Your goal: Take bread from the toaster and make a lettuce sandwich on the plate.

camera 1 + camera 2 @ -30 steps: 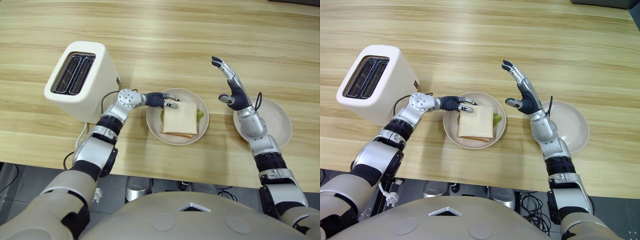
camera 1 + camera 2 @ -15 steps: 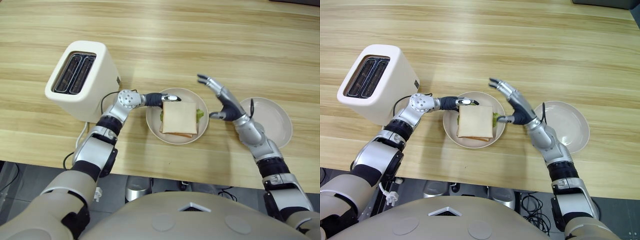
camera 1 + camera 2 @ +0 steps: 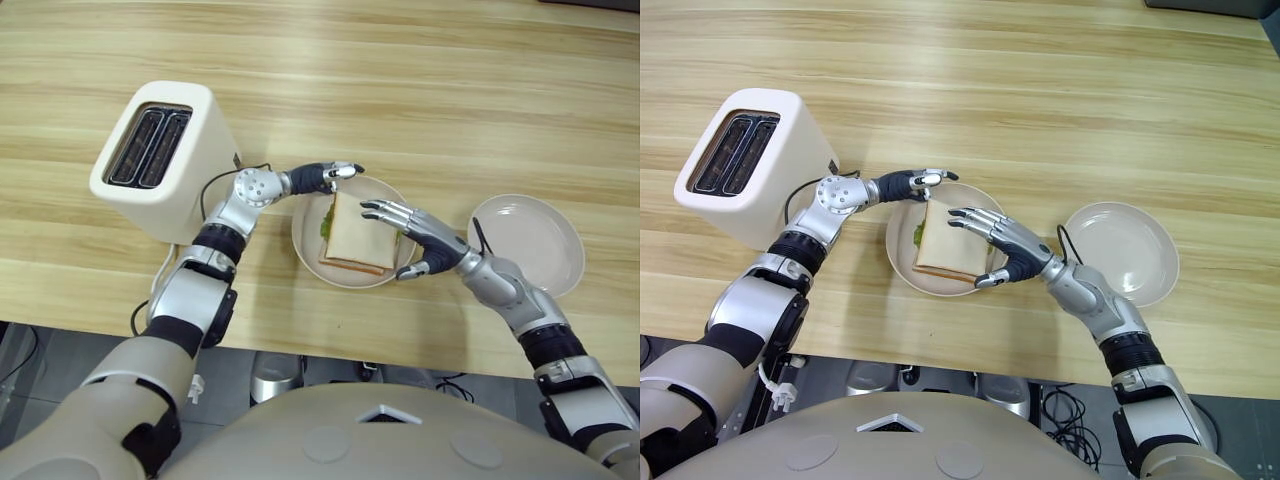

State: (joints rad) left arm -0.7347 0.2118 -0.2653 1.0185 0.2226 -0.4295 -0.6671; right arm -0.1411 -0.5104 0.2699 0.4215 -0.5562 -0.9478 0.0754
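Note:
A sandwich (image 3: 350,238) lies on the round beige plate (image 3: 304,243) in the middle of the table, its top a pale bread slice. Green lettuce (image 3: 325,225) peeks out at its left edge. My right hand (image 3: 420,232) hovers over the sandwich's right side, fingers spread and holding nothing; whether it touches the bread I cannot tell. My left hand (image 3: 325,176) sits at the plate's far left rim with its fingers nearly closed and empty. The cream toaster (image 3: 195,140) stands at the left, both slots dark with no bread sticking out.
A second beige plate (image 3: 535,250) lies bare to the right, just beyond my right forearm. The toaster's white cable (image 3: 215,195) loops beside my left arm toward the table's front edge. Bare wooden tabletop stretches across the far side.
My right hand came down from its raised pose and swung left over the sandwich. My left hand drew back from the bread's corner to the plate's far rim.

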